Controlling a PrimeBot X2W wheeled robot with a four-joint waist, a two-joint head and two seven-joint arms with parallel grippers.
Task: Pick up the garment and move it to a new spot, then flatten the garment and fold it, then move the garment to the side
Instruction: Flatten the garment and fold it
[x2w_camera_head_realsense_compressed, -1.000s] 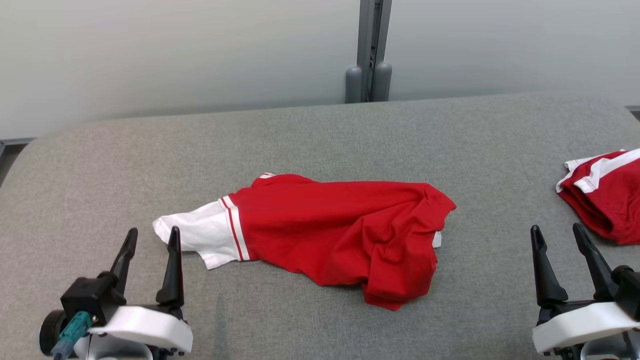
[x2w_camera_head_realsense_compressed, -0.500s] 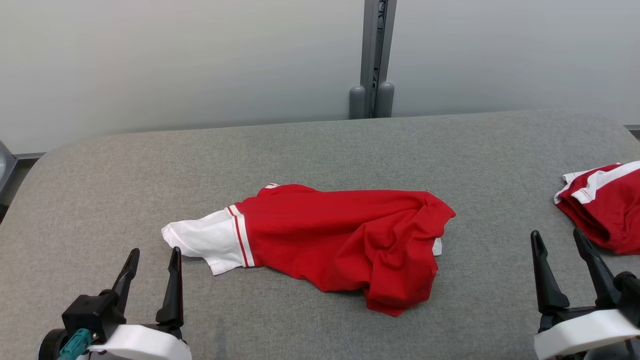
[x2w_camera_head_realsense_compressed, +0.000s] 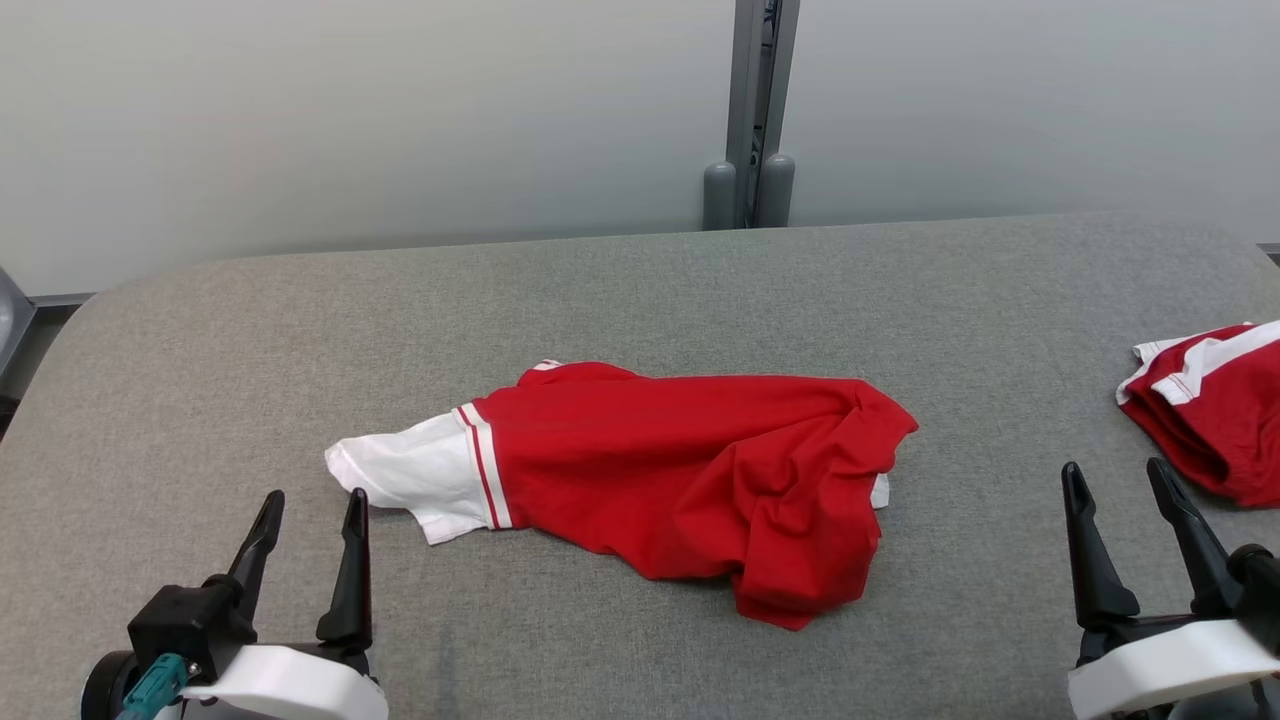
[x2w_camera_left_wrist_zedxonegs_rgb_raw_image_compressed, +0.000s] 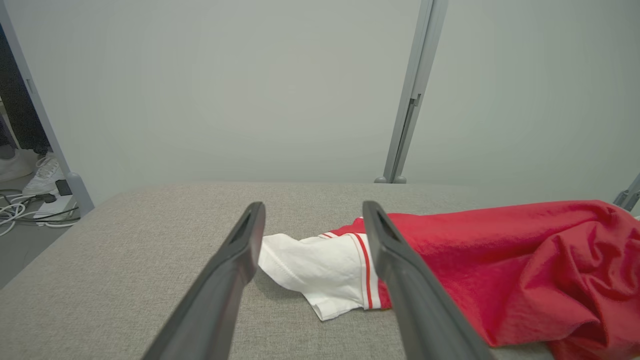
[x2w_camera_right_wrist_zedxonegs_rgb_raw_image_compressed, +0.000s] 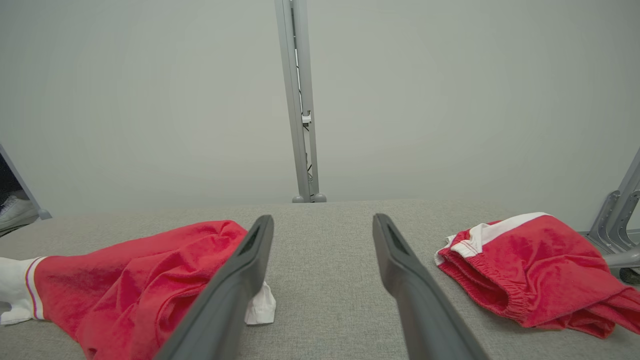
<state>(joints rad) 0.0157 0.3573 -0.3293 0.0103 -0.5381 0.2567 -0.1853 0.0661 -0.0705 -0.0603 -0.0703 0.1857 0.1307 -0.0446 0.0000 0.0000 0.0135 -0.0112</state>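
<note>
A crumpled red garment (x2w_camera_head_realsense_compressed: 690, 480) with a white sleeve and red-and-white stripes lies in the middle of the grey padded table (x2w_camera_head_realsense_compressed: 620, 290). The left wrist view has the garment (x2w_camera_left_wrist_zedxonegs_rgb_raw_image_compressed: 500, 265) ahead and to the right, its white sleeve just beyond the fingers. From the right wrist the garment (x2w_camera_right_wrist_zedxonegs_rgb_raw_image_compressed: 125, 280) lies to the left. My left gripper (x2w_camera_head_realsense_compressed: 313, 497) stands open at the lower left, just short of the white sleeve, holding nothing. At the lower right my right gripper (x2w_camera_head_realsense_compressed: 1115, 470) is open too, apart from the cloth.
Another red garment (x2w_camera_head_realsense_compressed: 1215, 410) with white trim lies bunched at the table's right edge, close to my right gripper; the right wrist view shows it (x2w_camera_right_wrist_zedxonegs_rgb_raw_image_compressed: 530, 270) on the right. A grey post (x2w_camera_head_realsense_compressed: 755, 110) stands behind the table against a pale wall. Cables (x2w_camera_left_wrist_zedxonegs_rgb_raw_image_compressed: 25, 212) lie on the floor at left.
The head camera has shifted, so the whole scene sits slightly lower in the picture. Both grippers stay open and the garment lies as before.
</note>
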